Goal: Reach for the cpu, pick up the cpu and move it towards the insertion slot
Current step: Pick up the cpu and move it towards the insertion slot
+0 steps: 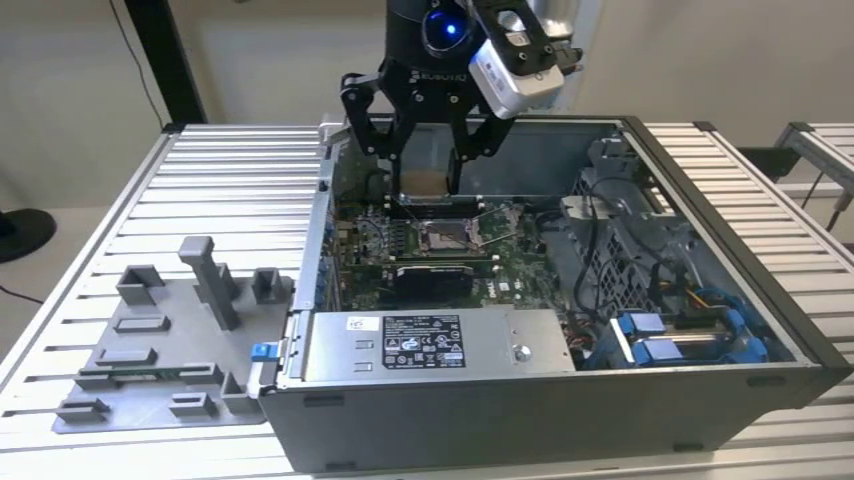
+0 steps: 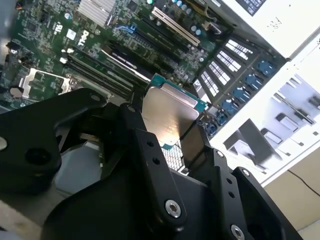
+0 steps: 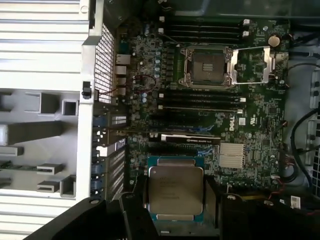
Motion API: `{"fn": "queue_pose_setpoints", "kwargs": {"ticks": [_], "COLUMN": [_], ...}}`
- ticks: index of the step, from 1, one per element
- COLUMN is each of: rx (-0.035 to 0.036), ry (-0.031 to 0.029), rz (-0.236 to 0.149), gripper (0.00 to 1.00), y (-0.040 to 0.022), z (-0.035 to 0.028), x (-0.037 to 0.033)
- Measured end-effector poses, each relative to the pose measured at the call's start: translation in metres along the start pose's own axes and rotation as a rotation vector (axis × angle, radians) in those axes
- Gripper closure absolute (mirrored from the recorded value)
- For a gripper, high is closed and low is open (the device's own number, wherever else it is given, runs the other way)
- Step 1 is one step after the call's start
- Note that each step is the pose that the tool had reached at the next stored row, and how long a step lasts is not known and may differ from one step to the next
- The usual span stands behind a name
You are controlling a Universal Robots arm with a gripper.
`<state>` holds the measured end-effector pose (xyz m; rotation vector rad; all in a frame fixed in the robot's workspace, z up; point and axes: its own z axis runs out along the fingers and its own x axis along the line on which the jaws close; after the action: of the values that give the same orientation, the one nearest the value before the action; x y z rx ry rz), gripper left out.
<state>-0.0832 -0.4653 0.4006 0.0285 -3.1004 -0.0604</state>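
Note:
My gripper [image 1: 427, 190] is shut on the cpu [image 1: 426, 183], a small flat square chip, and holds it by two opposite edges inside the open computer case. In both wrist views the cpu [image 3: 175, 189] [image 2: 167, 112] shows its silvery top between the black fingers [image 3: 134, 212]. The insertion slot [image 1: 445, 236], a square socket with a shiny metal frame and a dark centre, sits on the green motherboard [image 3: 260, 115] below the chip and a little nearer the case's back. In the first wrist view the slot [image 3: 206, 66] lies apart from the held chip, with its metal load plate [image 3: 252, 65] swung open beside it.
The case walls [image 1: 707, 200] ring the motherboard. A grey power supply box [image 1: 427, 345] lies along the case front, with cables and blue drive brackets [image 1: 681, 335] on the exterior view's right. A grey fixture plate with blocks [image 1: 160, 330] rests on the slatted table at the exterior view's left.

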Motion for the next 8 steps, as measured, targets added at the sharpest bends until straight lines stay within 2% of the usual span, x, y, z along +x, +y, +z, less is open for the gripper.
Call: {"fn": "queue_pose_setpoints", "kwargs": {"ticks": [8], "rx": [-0.0001], "ry": [0.0035], "rz": [0.000], "gripper": [1.00], "y": [-0.0005], "z": [-0.0011], "x": [-0.0279]}}
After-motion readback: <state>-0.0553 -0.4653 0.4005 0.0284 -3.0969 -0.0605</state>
